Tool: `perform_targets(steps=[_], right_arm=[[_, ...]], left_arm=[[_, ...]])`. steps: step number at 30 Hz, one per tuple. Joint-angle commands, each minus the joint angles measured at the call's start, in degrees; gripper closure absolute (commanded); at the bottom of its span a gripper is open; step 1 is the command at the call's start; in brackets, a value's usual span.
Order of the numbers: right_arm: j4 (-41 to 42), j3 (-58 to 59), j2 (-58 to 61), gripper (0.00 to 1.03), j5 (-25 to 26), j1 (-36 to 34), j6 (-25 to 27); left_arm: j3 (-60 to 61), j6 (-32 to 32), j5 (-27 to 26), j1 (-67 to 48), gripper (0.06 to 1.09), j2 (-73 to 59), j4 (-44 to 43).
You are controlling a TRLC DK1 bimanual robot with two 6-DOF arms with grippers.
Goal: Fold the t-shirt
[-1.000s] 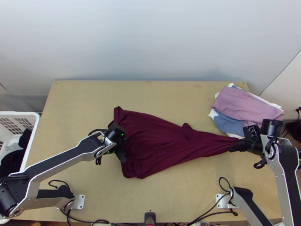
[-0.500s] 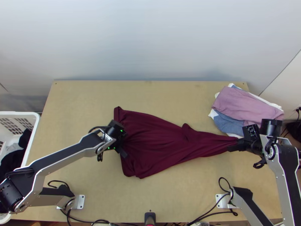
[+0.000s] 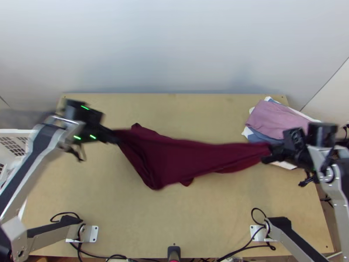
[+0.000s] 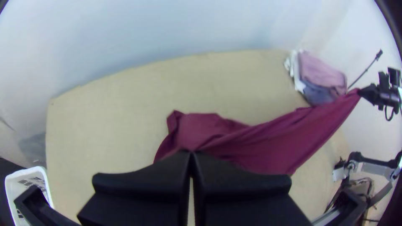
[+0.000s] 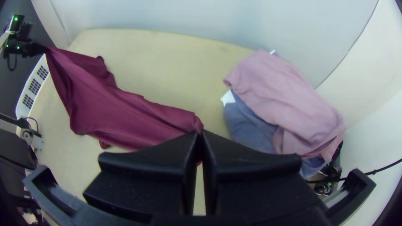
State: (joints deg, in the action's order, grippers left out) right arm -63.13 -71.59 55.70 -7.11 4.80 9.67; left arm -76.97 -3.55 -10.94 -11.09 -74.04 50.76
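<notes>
Over the wooden table [image 3: 209,222], had just hauled the maroon t-shirt [image 3: 170,159] out toward 10 o'clock in the top view, turning a broad spread into a bunched, partly raised length from 10 to 3 o'clock: likely straightening, ahead of any fold. In the clothes pile [image 3: 275,120] at 2 o'clock, showed more blue cloth [image 5: 247,123] to the right wrist view than to the top view. Pinched the t-shirt in the right gripper [image 3: 269,156] at 3 o'clock and the left gripper [image 3: 115,139] at 10, pads pressed together, clearer from the wrists than from above.
</notes>
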Motion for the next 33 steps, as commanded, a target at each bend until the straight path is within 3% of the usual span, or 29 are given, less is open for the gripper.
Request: perform_targets(steps=[1,6,12,17,24,30,33], right_arm=[[0.2,-16.5,2.4,1.0,-1.9,2.8,-4.9],[1.1,-25.7,3.2,1.0,-2.0,2.7,-8.8],[0.6,-32.4,4.6,1.0,-5.0,3.8,-11.9],[-0.7,-31.5,3.2,1.0,-5.5,3.6,-12.1],[-6.0,-11.8,-5.5,1.0,-6.7,7.7,-8.4],[-14.4,11.5,-10.4,1.0,-7.6,15.0,-1.1],[-17.4,17.7,-10.8,1.0,-9.2,18.1,2.5]], left_arm=[[-18.1,1.6,-6.6,18.7,1.04,3.4,7.0],[-26.7,3.3,-12.1,30.3,1.04,3.2,7.2],[-33.4,5.5,-13.3,31.0,1.04,3.4,9.1],[-34.6,6.3,-13.5,31.0,1.04,3.4,10.1],[-21.0,2.5,-14.0,29.2,1.04,9.3,11.0],[-0.1,-2.8,-13.8,24.5,1.04,16.6,10.8],[7.4,-3.3,-13.7,22.8,1.04,17.4,10.4]])
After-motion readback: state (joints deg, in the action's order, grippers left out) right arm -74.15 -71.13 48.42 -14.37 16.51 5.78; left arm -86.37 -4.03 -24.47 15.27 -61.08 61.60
